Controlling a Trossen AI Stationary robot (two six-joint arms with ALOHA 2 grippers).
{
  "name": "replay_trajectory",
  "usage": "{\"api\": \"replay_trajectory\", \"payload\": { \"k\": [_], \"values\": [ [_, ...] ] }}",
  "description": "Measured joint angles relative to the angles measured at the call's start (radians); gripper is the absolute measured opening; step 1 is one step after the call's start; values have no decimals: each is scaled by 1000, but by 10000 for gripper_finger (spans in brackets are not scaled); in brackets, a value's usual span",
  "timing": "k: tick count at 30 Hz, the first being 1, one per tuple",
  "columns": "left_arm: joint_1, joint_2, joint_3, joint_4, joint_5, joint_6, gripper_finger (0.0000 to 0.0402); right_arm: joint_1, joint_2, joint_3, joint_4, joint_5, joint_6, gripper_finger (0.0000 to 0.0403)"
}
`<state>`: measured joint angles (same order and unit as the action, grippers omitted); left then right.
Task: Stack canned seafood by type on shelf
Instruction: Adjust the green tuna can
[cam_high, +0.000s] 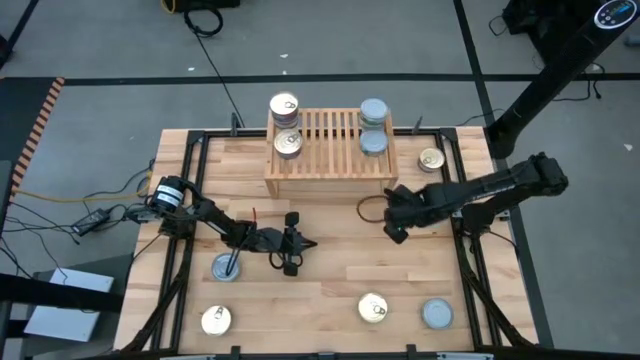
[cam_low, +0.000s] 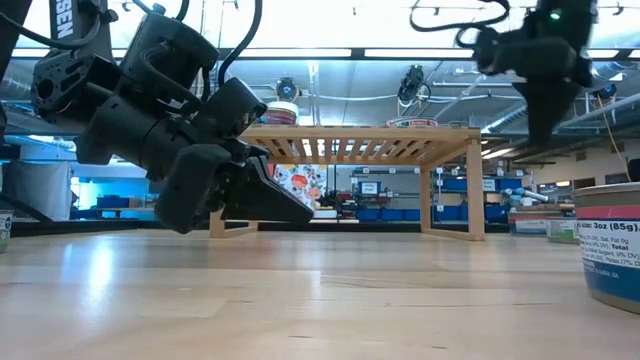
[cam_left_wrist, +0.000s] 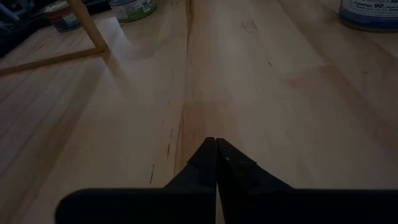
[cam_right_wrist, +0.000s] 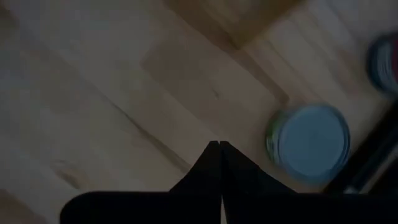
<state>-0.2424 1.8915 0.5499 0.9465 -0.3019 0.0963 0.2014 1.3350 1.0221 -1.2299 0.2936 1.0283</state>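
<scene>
Both grippers are seen pressed together and empty; the left gripper (cam_high: 312, 243) is held low over the table (cam_high: 330, 275), the right gripper (cam_high: 392, 236) just before the shelf (cam_high: 328, 160). Six tins (cam_high: 284, 106) are stacked on the shelf, gold-topped at one end, silver-topped (cam_high: 373, 110) at the other; six more are scattered on the table.

I see the shelf (cam_high: 330, 150) at the table's (cam_high: 330, 300) far edge, tins stacked at both its ends. Four tins lie along the near edge; two sit right of the shelf.
</scene>
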Motion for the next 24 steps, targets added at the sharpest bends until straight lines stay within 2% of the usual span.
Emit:
{"api": "replay_trajectory", "payload": {
  "k": [11, 19, 24],
  "values": [
    [0, 0, 0, 1, 0, 0, 5, 137, 2, -196, 56, 106, 361, 4],
    [0, 0, 0, 1, 0, -4, 5, 229, 2, -314, 78, 284, 612, 3],
    [0, 0, 0, 1, 0, -4, 5, 255, 5, -396, 95, 302, 717, 3]
  ]
}}
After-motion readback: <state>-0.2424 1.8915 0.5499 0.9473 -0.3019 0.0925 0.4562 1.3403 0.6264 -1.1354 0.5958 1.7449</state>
